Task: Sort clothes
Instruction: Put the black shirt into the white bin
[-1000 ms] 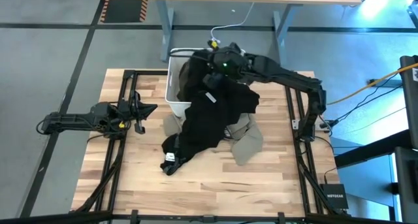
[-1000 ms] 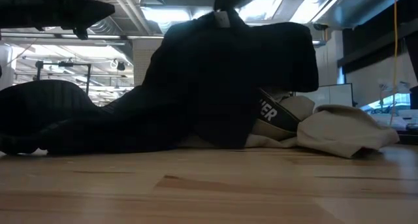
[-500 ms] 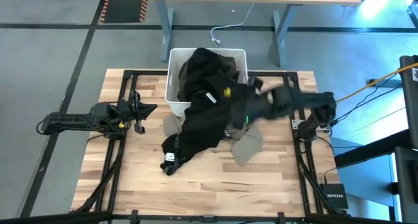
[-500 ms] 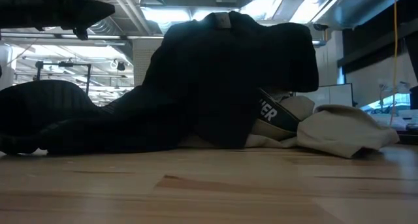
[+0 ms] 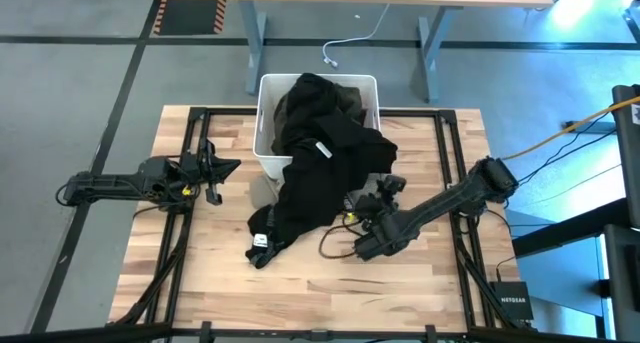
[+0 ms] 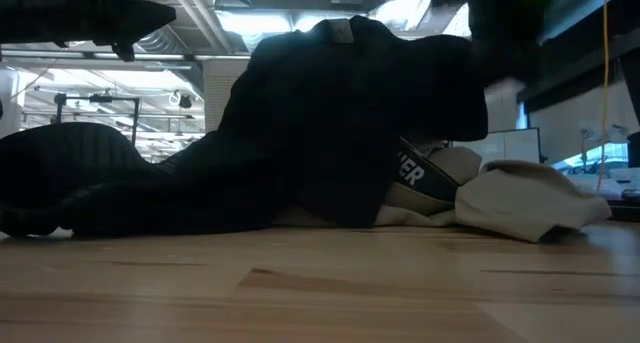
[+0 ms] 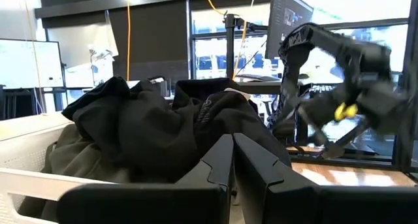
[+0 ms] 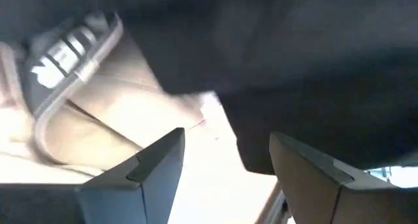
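Clothes are mostly one heap right now: a big black garment is draped half in the white bin and half spilling out over the table, with a beige-tan piece poking out from under it on the right arm's side. There's also a strip with white lettering tucked between the black and the tan in the low view; I can't tell which garment it belongs to.

My right gripper is low over the table just beside the front edge of the pile. In its own wrist view the two fingers stand apart with nothing between them, aimed at the tan fabric under the black overhang. So I'd say I'm between picks, lining up on the next piece.

The left gripper is parked at the left edge of the table, near the bin, fingers pressed together and empty.

Next move as I see it: push in under the black stuff and pinch only the tan piece. Tricky part is the black one lies right on top, so it could easily drag along.
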`<control>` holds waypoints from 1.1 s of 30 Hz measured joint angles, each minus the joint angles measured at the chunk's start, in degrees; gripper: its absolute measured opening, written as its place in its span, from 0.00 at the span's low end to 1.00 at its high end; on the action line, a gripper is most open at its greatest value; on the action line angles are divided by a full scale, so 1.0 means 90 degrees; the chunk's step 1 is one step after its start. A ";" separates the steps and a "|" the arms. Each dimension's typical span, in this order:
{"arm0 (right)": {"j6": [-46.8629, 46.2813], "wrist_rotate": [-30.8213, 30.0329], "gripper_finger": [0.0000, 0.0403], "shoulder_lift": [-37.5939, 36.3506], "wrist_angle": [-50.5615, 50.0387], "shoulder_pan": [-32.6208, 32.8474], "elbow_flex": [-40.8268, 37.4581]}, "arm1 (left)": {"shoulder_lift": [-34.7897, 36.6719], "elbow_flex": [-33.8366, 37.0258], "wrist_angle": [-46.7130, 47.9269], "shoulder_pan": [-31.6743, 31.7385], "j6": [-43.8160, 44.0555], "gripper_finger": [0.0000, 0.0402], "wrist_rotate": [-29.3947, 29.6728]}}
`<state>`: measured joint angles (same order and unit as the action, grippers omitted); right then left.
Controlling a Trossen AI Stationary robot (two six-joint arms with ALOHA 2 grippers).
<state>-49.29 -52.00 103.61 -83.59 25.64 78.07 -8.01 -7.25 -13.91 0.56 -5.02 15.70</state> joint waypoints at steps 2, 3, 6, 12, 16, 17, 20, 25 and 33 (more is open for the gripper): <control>-0.0238 -0.0110 0.60 0.0000 0.0642 -0.0086 -0.0723 | 0.0000 0.0000 0.0000 0.0002 -0.0071 0.02 0.0000; -0.0351 -0.0130 0.60 0.0000 0.0944 -0.0146 -0.0995 | -0.0002 0.0000 0.0000 0.0000 -0.0111 0.02 0.0000; -0.0475 -0.0300 0.60 0.0003 0.1851 -0.0346 -0.1498 | 0.0000 0.0000 -0.0001 0.0002 -0.0173 0.02 0.0000; 0.0437 -0.0445 0.60 0.0000 0.3771 -0.0717 -0.1516 | -0.0001 0.0000 0.0000 0.0002 -0.0185 0.02 0.0000; 0.1542 -0.0286 0.60 0.0000 0.5061 -0.0781 -0.1309 | 0.0000 0.0000 0.0000 -0.0001 -0.0162 0.02 0.0000; 0.1776 -0.0270 0.60 0.0000 0.5308 -0.0767 -0.1253 | 0.0000 0.0000 0.0000 0.0002 -0.0162 0.02 0.0000; 0.2411 -0.0272 0.60 0.0000 0.5968 -0.0810 -0.1115 | -0.0002 0.0000 -0.0001 0.0001 -0.0159 0.02 0.0002; 0.3343 -0.0226 0.60 0.0000 0.7007 -0.1050 -0.1023 | -0.0002 0.0000 0.0000 0.0002 -0.0157 0.02 0.0000; 0.4735 -0.0231 0.60 0.0000 0.7278 -0.1053 0.0394 | 0.0000 0.0000 0.0002 0.0002 -0.0164 0.02 0.0000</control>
<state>-6.67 -54.08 103.61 -18.08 16.16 81.62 -8.01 -7.25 -13.89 0.58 -6.50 15.70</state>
